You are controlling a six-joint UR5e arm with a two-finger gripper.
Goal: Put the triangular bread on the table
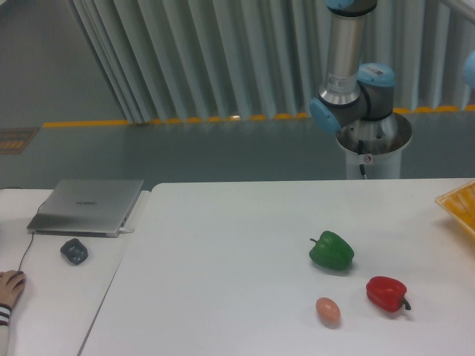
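The triangular bread is out of view. The white table point(223, 267) fills the lower middle and right of the camera view. Only the arm's base, shoulder and upper link point(352, 81) show behind the table's far edge; the arm runs off the right edge of the frame. The gripper is outside the frame.
On the table lie a green pepper point(332, 251), a red pepper point(386, 293) and a small pinkish-brown egg point(327, 311). A yellow basket point(462, 208) pokes in at the right edge. The adjoining desk holds a silver laptop point(87, 205), a dark mouse point(73, 251) and a person's hand point(10, 285).
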